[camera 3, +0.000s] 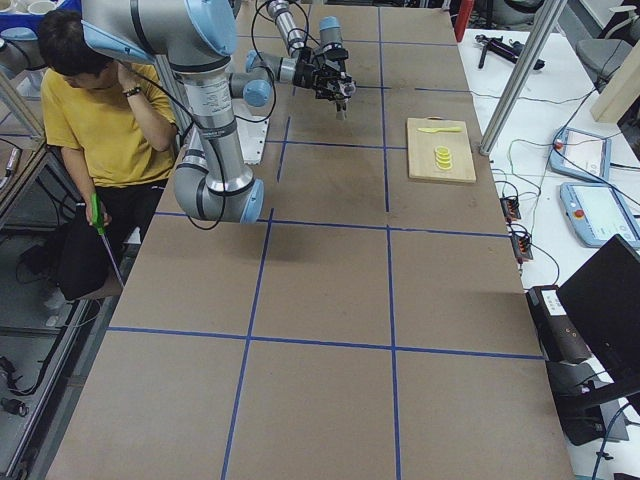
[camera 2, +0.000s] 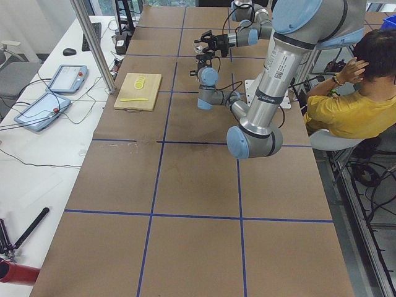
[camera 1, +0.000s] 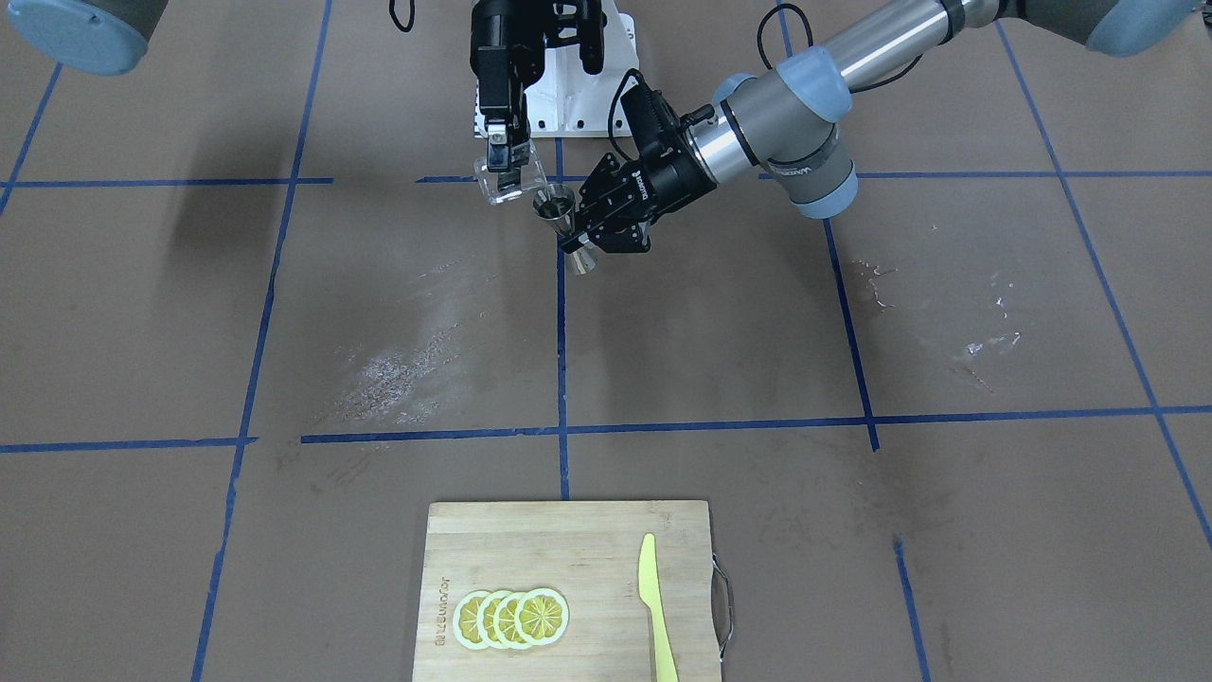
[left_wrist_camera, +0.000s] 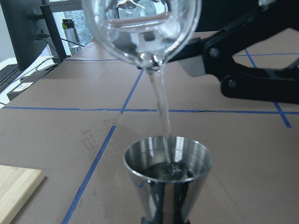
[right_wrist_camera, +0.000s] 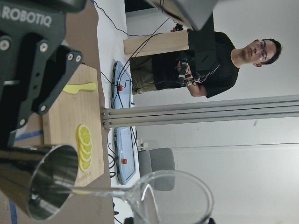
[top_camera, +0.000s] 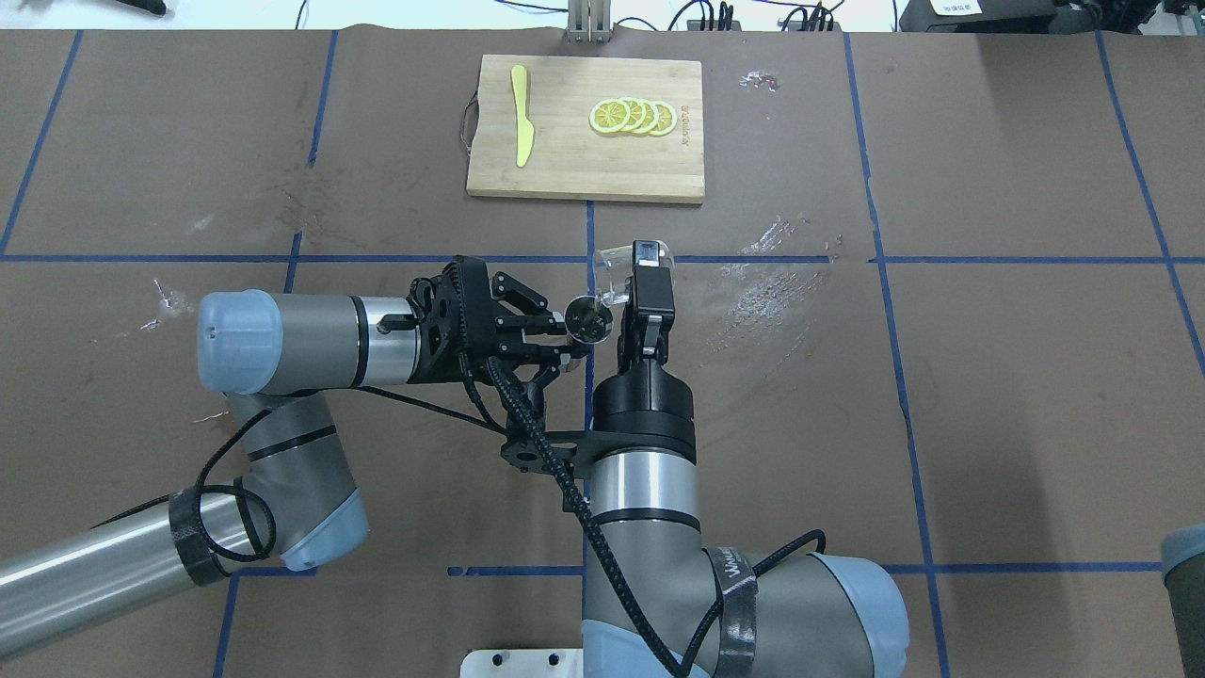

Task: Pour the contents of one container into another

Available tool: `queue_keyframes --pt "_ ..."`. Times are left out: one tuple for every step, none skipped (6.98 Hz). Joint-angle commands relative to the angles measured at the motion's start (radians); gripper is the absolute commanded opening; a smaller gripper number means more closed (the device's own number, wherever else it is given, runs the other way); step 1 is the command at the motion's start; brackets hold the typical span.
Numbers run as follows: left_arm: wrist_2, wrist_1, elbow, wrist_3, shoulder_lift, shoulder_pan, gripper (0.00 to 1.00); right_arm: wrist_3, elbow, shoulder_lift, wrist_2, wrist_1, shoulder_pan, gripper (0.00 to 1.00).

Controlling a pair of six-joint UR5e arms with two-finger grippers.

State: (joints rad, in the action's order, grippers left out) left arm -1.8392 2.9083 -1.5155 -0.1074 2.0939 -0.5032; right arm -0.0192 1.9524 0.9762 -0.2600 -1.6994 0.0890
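The silver hourglass jigger (top_camera: 590, 320) is held upright above the table by its waist, with my left gripper (top_camera: 568, 341) shut on it. My right gripper (top_camera: 648, 275) is shut on the clear glass tumbler (top_camera: 617, 268), which is tilted over the jigger's mouth. In the left wrist view a thin stream of clear liquid (left_wrist_camera: 161, 107) runs from the tumbler (left_wrist_camera: 142, 28) into the jigger (left_wrist_camera: 168, 179), whose cup holds some liquid. The front view shows the tumbler (camera 1: 509, 180) just beside and above the jigger (camera 1: 559, 223).
A wooden cutting board (top_camera: 565, 169) with lemon slices (top_camera: 633, 116) and a yellow knife (top_camera: 521, 127) lies at the table's far edge. A person in yellow (camera 2: 356, 108) sits behind the robot. Tablets (camera 2: 52, 96) lie on the side table.
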Motion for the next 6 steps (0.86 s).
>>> queue_keyframes --pt "0.0 0.0 0.0 0.0 0.0 0.0 0.0 -0.044 -0.001 -0.001 0.01 -0.002 0.0 0.0" --pt "0.0 0.0 0.0 0.0 0.0 0.0 0.0 -0.059 -0.001 -0.001 0.013 -0.002 0.0 0.0" --pt "0.0 0.0 0.0 0.0 0.0 0.0 0.0 -0.073 -0.001 -0.002 0.013 -0.002 0.0 0.0" --pt "0.0 0.002 0.0 0.0 0.0 0.0 0.0 -0.074 0.0 -0.011 0.013 -0.002 0.0 0.0" --pt "0.0 0.002 0.0 0.0 0.0 0.0 0.0 -0.073 0.003 -0.022 0.011 0.001 0.002 0.0" --pt "0.0 0.002 0.0 0.0 0.0 0.0 0.0 -0.056 0.008 -0.04 0.004 0.02 0.005 0.0"
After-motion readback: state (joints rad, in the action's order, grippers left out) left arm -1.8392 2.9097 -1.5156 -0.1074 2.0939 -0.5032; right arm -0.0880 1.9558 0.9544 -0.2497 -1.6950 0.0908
